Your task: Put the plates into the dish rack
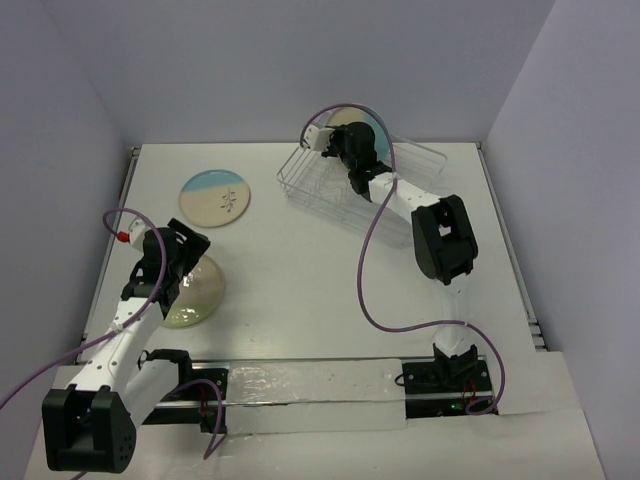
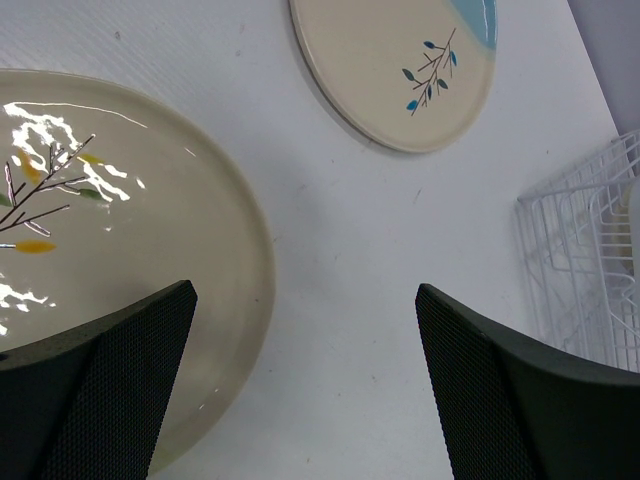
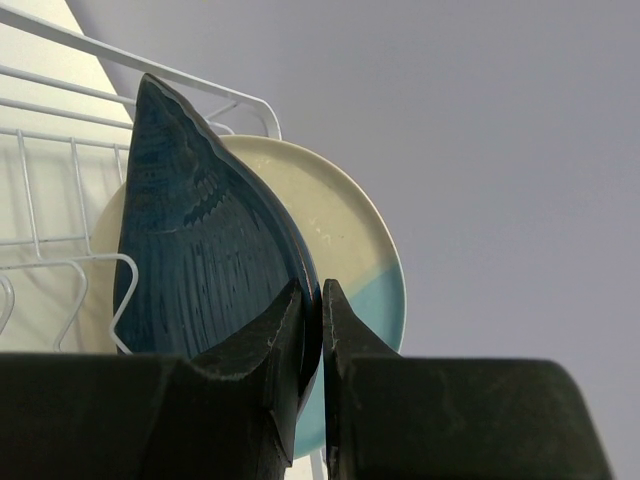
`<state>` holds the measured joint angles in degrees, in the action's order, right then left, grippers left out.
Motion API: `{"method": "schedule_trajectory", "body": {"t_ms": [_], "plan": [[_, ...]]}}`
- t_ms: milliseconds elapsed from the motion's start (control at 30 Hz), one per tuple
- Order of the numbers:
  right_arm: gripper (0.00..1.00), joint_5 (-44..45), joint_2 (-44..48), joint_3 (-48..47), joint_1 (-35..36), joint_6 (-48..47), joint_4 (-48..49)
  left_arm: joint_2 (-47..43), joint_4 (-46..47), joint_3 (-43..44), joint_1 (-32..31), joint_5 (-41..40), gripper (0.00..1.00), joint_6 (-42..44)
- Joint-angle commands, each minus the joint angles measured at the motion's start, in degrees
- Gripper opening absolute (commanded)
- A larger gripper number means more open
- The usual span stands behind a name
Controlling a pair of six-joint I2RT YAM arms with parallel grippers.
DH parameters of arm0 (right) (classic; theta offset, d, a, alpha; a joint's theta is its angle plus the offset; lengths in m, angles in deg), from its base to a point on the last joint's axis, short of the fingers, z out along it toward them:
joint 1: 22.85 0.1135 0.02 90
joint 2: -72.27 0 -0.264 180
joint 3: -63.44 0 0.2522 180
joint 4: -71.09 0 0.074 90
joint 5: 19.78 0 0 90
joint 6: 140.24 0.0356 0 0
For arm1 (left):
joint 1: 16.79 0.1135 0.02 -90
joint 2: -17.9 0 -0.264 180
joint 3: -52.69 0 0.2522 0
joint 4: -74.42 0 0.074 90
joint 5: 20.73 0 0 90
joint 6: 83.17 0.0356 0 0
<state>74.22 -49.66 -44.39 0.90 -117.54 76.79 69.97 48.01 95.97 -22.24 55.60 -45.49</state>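
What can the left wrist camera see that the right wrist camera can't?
Only the left wrist view: two round ceramic plates flat on the white table, a glossy cream plate below the open left fingers and a cream-and-blue sprig plate. Only the right wrist view: a dark blue plate, upright, pinched between the right fingers, a cream-and-blue plate behind it. Both: the white wire dish rack.

We see a glossy, reflecting glaze on the cream plate (image 2: 120, 230) and a shiny, streaked one on the dark blue plate (image 3: 200, 250). The dish rack (image 2: 585, 250) is thin white wire. The surface (image 2: 340, 200) is matt. The pads (image 2: 500, 400) of the left gripper (image 2: 305, 300) are matt black with a fine mesh texture.
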Motion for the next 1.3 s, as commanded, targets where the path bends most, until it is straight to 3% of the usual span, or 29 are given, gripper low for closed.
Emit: {"method": "schedule_trajectory", "body": {"t_ms": [0, 267, 600, 933, 1067, 1267], "plan": [[0.00, 0.2, -1.1, -1.4, -1.2, 2.4, 4.2, -0.9, 1.2, 2.9, 0.4, -0.3, 0.99, 0.8], [0.00, -0.8, -0.8, -0.9, -2.4, 2.4, 3.2, -0.6, 1.6, 2.9, 0.4, 0.1, 0.99, 1.1], [0.00, -8.4, -1.3, -1.4, -4.7, -1.6, -1.0, 0.7, 2.8, 3.0, 0.4, 1.6, 0.99, 1.0], [0.00, -11.3, -5.6, -6.1, -5.5, 3.4, -5.0, 2.7, 2.9, 4.3, 0.4, 1.6, 0.99, 1.4], [0.00, -11.9, -4.5, -3.8, -5.6, 2.0, -6.9, 3.1, 3.3, 4.3, 0.4, 1.7, 0.99, 1.3], [0.00, -12.7, 0.0, 1.7, -6.3, 1.8, -1.3, 3.7, 3.9, 4.5, 0.4, 2.4, 0.99, 1.3]]}}
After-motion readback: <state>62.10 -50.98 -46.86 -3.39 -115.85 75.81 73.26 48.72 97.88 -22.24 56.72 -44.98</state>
